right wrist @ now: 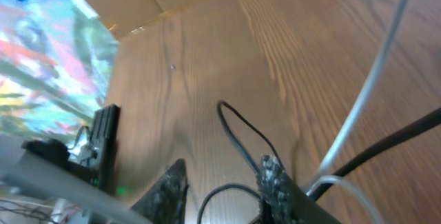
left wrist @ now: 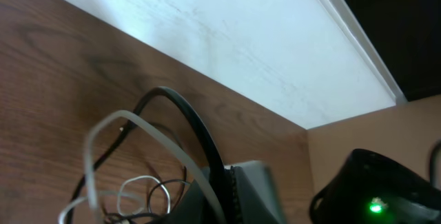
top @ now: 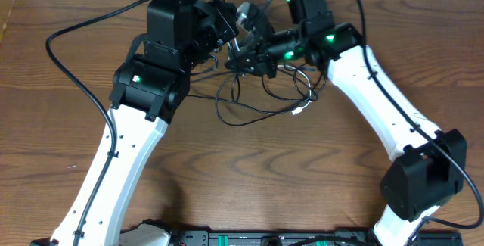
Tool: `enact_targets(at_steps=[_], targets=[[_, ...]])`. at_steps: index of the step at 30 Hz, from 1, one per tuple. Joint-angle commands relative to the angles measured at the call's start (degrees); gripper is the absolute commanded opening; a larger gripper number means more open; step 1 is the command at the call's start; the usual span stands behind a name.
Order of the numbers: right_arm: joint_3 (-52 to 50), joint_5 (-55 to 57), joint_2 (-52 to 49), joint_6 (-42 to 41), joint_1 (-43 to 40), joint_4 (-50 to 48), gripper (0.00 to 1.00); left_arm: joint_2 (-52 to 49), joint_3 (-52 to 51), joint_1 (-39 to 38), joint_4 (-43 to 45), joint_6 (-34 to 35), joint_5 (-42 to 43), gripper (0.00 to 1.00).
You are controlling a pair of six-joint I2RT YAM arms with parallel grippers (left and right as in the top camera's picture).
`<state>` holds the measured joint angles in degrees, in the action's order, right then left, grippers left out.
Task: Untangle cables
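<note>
Two white-and-black arms over a brown wooden table [top: 249, 178], the largest things in view. From the near left corner, the left arm [top: 121, 155]; from the near right corner, the right arm [top: 386, 102]. Both leaning in toward the middle of the far edge and meeting there nose to nose, well clear of the side edges.

At the end of the left arm, the left gripper [top: 227, 34]: closed, jaws together. From its own wrist camera, only a grey part of it at the bottom of the view, with a black cord [left wrist: 196, 122] arching up off the table and down against it, and a white cord [left wrist: 148, 131] looping just beside that one. Cannot tell whether either cord is pinched between the jaws or merely passing alongside.

At the end of the right arm, the right gripper [right wrist: 224, 172]: jaws apart, with a plain gap between the two dark fingers [right wrist: 275, 179]. Well above the wood, with a thin black loop [right wrist: 222, 105] lying in line with that gap and not clamped.

Next, the cables [top: 257, 98]: a loose tangle of thin black loops on the table, just on the near side of both grippers, close to the middle of the far edge. Some strands lifted toward the grippers.

Smallest of all, a white plug [top: 299, 111], flat on the wood at the tangle's near right side, apart from both grippers.
</note>
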<state>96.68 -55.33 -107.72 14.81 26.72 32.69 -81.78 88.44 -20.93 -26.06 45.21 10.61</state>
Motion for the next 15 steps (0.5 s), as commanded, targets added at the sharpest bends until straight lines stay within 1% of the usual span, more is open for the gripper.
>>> enact_targets(at_steps=[1, 4, 6, 7, 8, 9, 10, 11, 13, 15], targets=[[0.8, 4.5, -0.9, -2.6, 1.6, -0.7, 0.21, -0.2, 0.7, -0.2, 0.2, 0.1, 0.7, 0.08], [0.8, 4.6, -0.8, -3.4, 1.4, -1.6, 0.08, -0.2, 0.7, -0.2, -0.5, 0.1, 0.7, 0.08], [0.8, 5.8, -0.8, -5.3, 0.7, -2.0, 0.01, -0.2, 0.7, -0.2, -0.9, 0.1, 0.7, 0.08], [0.8, 6.5, -0.8, -6.3, 0.2, -2.1, 0.01, -0.2, 0.7, -0.2, -1.2, 0.1, 0.7, 0.09], [0.8, 7.2, -0.8, -7.2, -0.4, -2.1, 0.01, -0.2, 0.7, -0.2, -1.4, 0.1, 0.7, 0.13], [0.8, 7.6, -0.6, -7.9, -0.9, -2.1, 0.01, -0.2, 0.7, -0.2, -1.9, 0.1, 0.7, 0.15], [0.8, 8.3, -0.3, -10.3, -2.7, -2.1, 0.01, -0.2, 0.7, -0.2, -3.3, 0.1, 0.5, 0.17], [0.8, 8.3, -0.1, -11.7, -4.0, -2.0, 0.01, -0.2, 0.7, -0.2, -4.2, 0.0, 0.1, 0.24], [0.8, 8.3, 0.6, -13.1, -5.7, -1.6, 0.01, -0.2, 0.7, -0.2, -6.4, -0.2, -1.5, 0.32], [0.8, 8.3, 1.5, -14.2, -7.5, -0.7, 0.01, -0.2, 0.7, -0.2, -8.6, -0.4, -3.8, 0.33]])
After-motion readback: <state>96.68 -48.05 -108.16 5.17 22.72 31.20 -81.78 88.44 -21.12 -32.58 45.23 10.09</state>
